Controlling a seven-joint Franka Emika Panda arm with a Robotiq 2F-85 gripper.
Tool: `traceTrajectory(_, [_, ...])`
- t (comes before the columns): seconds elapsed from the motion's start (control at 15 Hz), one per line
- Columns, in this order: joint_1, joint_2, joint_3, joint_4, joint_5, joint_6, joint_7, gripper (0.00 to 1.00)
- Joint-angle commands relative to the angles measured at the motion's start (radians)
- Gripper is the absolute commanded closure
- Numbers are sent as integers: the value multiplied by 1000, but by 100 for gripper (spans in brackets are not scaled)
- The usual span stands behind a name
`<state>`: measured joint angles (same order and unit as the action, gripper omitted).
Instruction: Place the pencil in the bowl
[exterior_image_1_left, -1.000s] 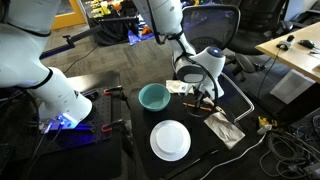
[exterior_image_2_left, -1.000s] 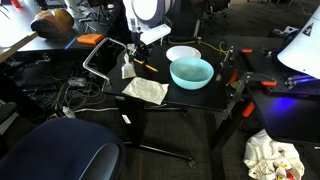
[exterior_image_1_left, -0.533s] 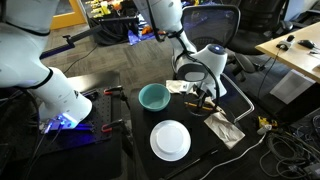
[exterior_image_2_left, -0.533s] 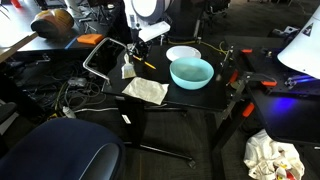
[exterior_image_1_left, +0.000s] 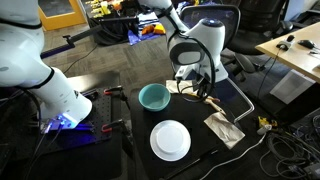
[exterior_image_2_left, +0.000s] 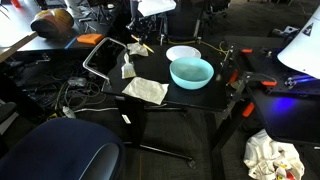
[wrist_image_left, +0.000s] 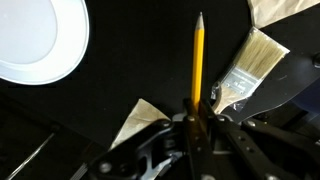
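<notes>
**Colleague:** One thing to carry, then. How is it sitting?

**Me:** Reading the wrist view left to right, I have the white plate (wrist_image_left: 40, 40) at ten o'clock. The pencil (wrist_image_left: 198, 60) is dead centre, its sharpened tip pointing to twelve. A paintbrush (wrist_image_left: 248, 62) lies at two o'clock. The gripper (wrist_image_left: 194, 112) is pinched narrow near the pencil's middle at six o'clock, so about half the length sticks out on the tip side.

**Colleague:** Will that hold?

**Me:** I think so. It should be light and stiff, but it's thin and smooth-painted, so it could pivot or slip between the pads if I swing fast. A grip nearer the end would be less steady. With this middle hold I'd move gently.

**Colleague:** And the bowl (exterior_image_1_left: 153, 96)?

**Me:** In an exterior view it sits near the gripper, at about nine o'clock from it, and looks empty. The plate is at its five o'clock. The pencil looks about as long as the bowl is wide, so I expect it to lean on the rim rather than lie flat.
</notes>
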<state>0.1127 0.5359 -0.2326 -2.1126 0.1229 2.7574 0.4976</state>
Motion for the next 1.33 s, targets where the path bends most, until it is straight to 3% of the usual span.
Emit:
traceTrajectory(0.0, [107, -151, -74, -166, -77, 17, 122, 98])
traceTrajectory(0.4, [213, -286, -125, -325, -305, 12, 387, 98])
traceTrajectory(0.8, [178, -340, -78, -429, -471, 49, 564, 98])
traceTrajectory(1.27, [221, -304, -131, -494, -642, 206, 705, 98])
